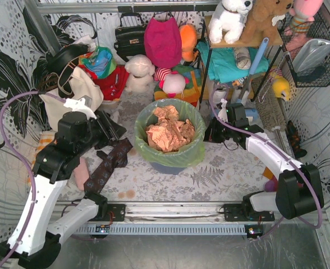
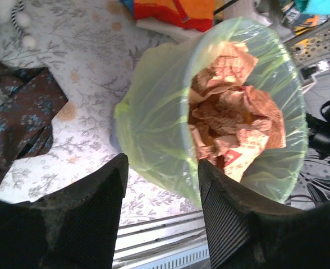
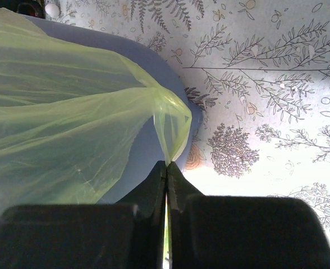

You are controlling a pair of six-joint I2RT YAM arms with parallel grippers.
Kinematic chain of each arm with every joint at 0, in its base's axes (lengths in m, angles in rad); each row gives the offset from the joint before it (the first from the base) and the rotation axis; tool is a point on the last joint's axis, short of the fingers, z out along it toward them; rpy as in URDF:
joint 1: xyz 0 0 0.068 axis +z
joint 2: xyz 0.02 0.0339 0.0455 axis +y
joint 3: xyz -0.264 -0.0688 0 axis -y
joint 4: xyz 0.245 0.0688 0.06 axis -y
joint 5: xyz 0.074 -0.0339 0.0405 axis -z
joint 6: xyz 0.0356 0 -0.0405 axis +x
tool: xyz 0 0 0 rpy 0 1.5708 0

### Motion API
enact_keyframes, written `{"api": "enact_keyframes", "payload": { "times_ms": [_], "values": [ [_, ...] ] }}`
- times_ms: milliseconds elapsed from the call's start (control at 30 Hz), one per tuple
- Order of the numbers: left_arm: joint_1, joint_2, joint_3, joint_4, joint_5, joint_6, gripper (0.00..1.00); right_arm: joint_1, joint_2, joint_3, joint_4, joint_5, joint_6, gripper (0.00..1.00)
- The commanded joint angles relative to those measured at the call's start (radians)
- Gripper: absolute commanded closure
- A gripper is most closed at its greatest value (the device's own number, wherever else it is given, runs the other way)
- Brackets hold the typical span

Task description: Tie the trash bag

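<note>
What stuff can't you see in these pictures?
- Top view: the bin is mostly covered by the trash bag.
- Left wrist view: crumpled paper hides the bag's bottom.
- Right wrist view: the right gripper blocks the table below it.

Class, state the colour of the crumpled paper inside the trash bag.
Orange-brown crumpled paper, inside the lime-green trash bag; clearest in the left wrist view.
</note>
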Motion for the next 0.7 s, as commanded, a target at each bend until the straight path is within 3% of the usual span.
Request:
{"api": "enact_keyframes", "payload": {
  "times_ms": [0, 300, 667],
  "values": [
    [0.001, -0.023, -0.104, 0.002, -0.061, -0.007, 0.38, -0.004, -0.024, 0.035, -0.021, 0.012, -0.022, 1.00],
    [0.002, -0.044, -0.443, 0.193, 0.021, -0.063, 0.39, -0.004, -0.033, 0.052, -0.051, 0.021, -0.031, 1.00],
    [0.003, -0.040, -0.631, 0.492, 0.171, -0.113, 0.37, -0.004, -0.042, 0.051, -0.062, 0.021, -0.031, 1.00]
  ]
}}
